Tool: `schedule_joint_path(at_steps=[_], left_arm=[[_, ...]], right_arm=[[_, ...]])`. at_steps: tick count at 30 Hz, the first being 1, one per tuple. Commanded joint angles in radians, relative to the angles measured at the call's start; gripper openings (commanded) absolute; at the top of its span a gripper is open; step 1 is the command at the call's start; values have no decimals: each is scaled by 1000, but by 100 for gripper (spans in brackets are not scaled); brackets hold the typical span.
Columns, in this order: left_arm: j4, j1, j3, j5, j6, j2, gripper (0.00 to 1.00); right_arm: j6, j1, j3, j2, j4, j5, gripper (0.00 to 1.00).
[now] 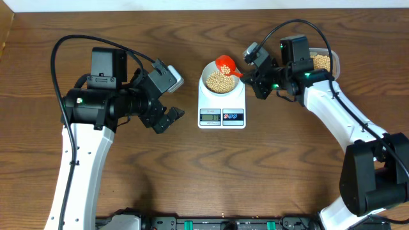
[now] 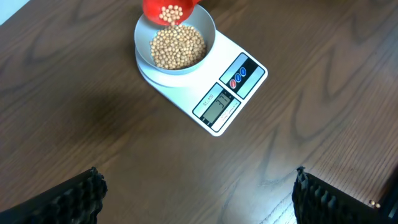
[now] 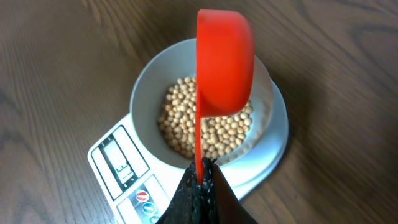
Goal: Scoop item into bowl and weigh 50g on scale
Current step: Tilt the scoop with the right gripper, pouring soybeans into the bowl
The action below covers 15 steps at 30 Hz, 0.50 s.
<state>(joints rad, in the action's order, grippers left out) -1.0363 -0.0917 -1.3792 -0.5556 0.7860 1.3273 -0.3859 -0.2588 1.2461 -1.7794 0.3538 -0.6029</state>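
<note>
The white scale (image 1: 222, 108) stands mid-table with the white bowl (image 1: 208, 75) on it, holding tan beans (image 1: 221, 82). My right gripper (image 1: 252, 76) is shut on the handle of a red scoop (image 1: 227, 64), tilted over the bowl's right rim. In the right wrist view the gripper (image 3: 200, 177) pinches the handle and the scoop (image 3: 225, 62) hangs on its side above the beans (image 3: 186, 124) and bowl (image 3: 146, 93). In the left wrist view the scoop (image 2: 168, 9) tips beans toward the bowl (image 2: 205, 28) on the scale (image 2: 249, 71). My left gripper (image 1: 167, 119), also in its wrist view (image 2: 199, 193), is open and empty, left of the scale.
A clear tub with beans (image 1: 321, 62) stands at the back right, behind my right arm. The scale's display (image 1: 210, 115) and three buttons (image 1: 232, 115) face the front edge.
</note>
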Motion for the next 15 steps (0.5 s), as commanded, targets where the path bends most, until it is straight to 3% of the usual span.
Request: schedule_joint_path(at_steps=[1,4,15], left_arm=[[-3,3,-18,-16,6,-1,98],[-3,3,-18,-16,6,-1,98],[-3,3,-18,-16,6,-1,98]], right_arm=[[-24,-9,-4,18,-6,-62,1],[-23,-13,-5,17,1,43,1],[-42,-7,-5,25,-17,-5,1]])
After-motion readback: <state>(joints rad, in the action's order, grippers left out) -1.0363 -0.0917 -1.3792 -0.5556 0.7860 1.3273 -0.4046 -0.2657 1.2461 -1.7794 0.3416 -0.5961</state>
